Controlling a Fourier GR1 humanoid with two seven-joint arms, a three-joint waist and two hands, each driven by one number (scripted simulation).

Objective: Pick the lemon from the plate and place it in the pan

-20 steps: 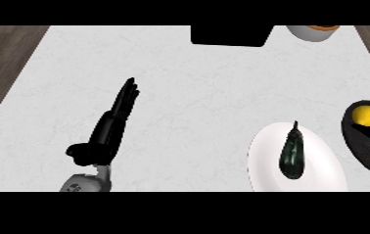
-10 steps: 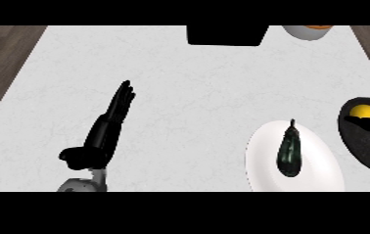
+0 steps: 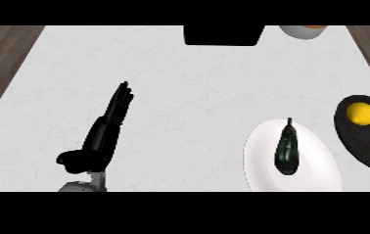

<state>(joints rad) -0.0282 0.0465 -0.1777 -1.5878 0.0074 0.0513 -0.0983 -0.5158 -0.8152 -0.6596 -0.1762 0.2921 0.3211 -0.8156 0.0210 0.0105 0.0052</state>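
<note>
Seen from the head view, the pale grey surface (image 3: 195, 96) fills most of the picture, with darker wood-toned strips at its far left and far right edges. Only the left hand (image 3: 101, 135) shows: it comes in from the lower left, resting with its fingers (image 3: 121, 98) straight and released, pointing away toward the far side, the thumb sticking out to the left near the wrist. It holds nothing and touches none of the objects.

At the lower right lies a white plate (image 3: 264, 164), and on it a dark green, long vegetable (image 3: 286, 150) with its thin stem end pointing away. Just beside the plate, at the right edge, sits the dark pan (image 3: 350, 135), partly cut off by the frame. The lemon (image 3: 358, 113) lies inside the pan, in its far part.

Along the far edge stands a black box-like object (image 3: 222, 35), and to its right a grey bowl (image 3: 302, 31) with something orange in it, both cut off at the top.
</note>
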